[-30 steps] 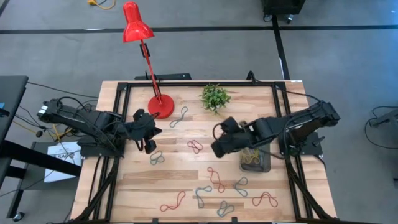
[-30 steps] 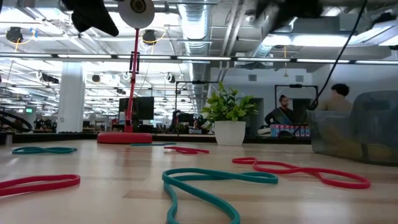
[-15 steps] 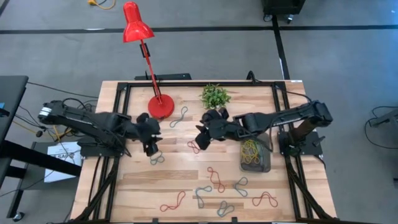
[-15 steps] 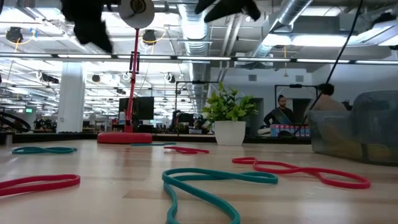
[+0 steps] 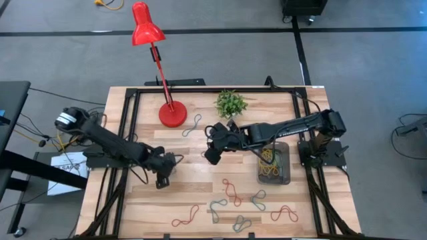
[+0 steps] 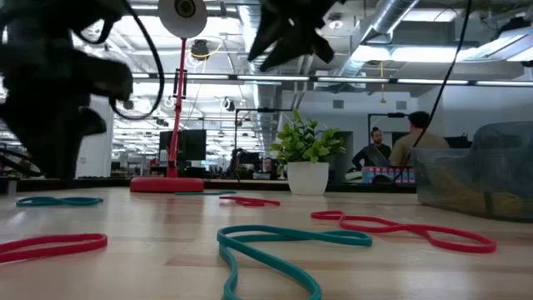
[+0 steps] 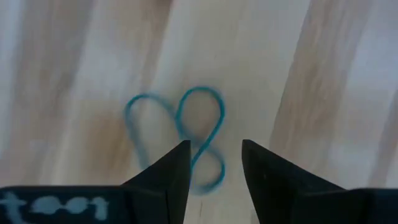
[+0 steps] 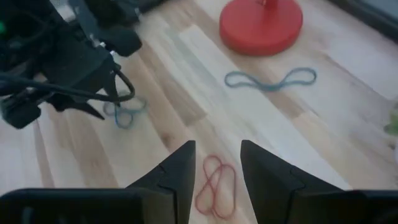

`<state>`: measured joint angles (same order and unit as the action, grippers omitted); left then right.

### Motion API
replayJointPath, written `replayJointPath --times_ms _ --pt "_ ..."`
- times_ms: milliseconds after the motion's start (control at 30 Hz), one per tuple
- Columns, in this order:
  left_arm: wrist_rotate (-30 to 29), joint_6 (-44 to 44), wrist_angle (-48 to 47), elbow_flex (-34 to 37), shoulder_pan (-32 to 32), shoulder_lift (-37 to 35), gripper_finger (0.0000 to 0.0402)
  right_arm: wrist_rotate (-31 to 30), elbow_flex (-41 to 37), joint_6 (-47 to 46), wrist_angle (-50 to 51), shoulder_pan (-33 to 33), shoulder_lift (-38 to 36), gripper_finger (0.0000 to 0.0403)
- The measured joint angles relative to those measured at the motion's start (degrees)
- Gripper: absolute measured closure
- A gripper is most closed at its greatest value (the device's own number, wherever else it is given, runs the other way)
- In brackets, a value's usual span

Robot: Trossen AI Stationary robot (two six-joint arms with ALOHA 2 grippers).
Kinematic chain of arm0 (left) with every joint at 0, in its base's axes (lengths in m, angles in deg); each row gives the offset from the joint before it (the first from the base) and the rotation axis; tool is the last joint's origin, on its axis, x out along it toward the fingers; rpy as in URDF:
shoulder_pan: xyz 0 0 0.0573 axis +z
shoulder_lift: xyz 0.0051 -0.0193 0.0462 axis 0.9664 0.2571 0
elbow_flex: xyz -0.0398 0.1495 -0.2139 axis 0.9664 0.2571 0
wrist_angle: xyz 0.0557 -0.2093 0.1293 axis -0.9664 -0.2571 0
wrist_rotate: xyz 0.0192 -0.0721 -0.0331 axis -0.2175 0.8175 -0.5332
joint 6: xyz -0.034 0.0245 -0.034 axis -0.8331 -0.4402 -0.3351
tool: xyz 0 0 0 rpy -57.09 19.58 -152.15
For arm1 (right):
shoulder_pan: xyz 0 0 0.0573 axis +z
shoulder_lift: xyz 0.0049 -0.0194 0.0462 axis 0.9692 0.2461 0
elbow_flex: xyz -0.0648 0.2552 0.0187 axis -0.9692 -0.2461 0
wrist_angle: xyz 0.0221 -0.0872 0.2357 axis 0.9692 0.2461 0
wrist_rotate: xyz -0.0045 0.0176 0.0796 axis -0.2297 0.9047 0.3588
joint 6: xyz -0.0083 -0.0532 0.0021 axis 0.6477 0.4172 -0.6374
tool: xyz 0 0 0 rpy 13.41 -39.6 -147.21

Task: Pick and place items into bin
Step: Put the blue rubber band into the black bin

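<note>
Over the table, left half: left gripper [image 7: 214, 163] hangs just above a grey-blue band [image 7: 180, 134], fingers parted, nothing between them.
Left target: the grey-blue band lies flat on the wood in a folded, pretzel-like twist, directly ahead of the parted fingers; not yet touched, as far as the wrist view shows.
Right gripper [image 8: 216, 163]: near table centre, raised, fingers apart and empty; a red band [image 8: 216, 185] lies right below it.
Near neighbours: another grey-blue band [image 5: 192, 125] just beside the red lamp base [image 5: 173, 115]; small green plant [image 5: 231, 104] behind the right gripper.
Bin [image 5: 285, 175]: right side of the table [image 5: 193, 187], beneath the right arm's forearm; a tangle of yellow bands [image 5: 269, 161] already inside.
Done so far: several bands binned, all yellow from what shows.
Left to do: many bands loose on the wood, including red ones [image 5: 231, 191] [image 5: 185, 216] [image 5: 284, 213] and grey-blue ones [image 5: 259, 199] along the front edge.
Judgement: early to middle stage; both arms look set for their next picks.
</note>
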<state>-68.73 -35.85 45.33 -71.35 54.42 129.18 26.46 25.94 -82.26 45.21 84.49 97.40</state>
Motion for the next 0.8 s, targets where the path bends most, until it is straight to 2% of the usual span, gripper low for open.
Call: replayJointPath --times_ms 233,400,467,600,733,800 --pt "-3.31 -0.33 -0.61 -0.12 -1.92 8.38 0.0269 2.90 0.07 0.36 -1.06 -0.63 1.18 0.0280" --pt "-4.26 0.78 -0.37 -0.34 -1.93 9.24 0.0277 3.06 0.07 0.39 -1.37 -0.66 1.11 0.0280" --pt "-4.15 1.26 -0.17 0.08 -1.84 8.39 0.0303 3.08 0.07 0.41 -1.84 -0.63 1.11 0.0280" --pt "-1.57 1.58 0.64 0.60 -1.56 5.33 0.0387 3.08 0.07 0.42 -2.15 -0.63 1.11 0.0280" --pt "-1.20 -1.08 0.01 0.20 -1.27 -2.23 0.0398 3.06 0.07 0.43 -2.94 -0.63 1.11 0.0280" --pt "-2.83 -1.86 0.33 -1.04 -0.52 -6.87 0.0399 3.01 0.07 0.45 -3.87 -0.70 1.11 0.0280"
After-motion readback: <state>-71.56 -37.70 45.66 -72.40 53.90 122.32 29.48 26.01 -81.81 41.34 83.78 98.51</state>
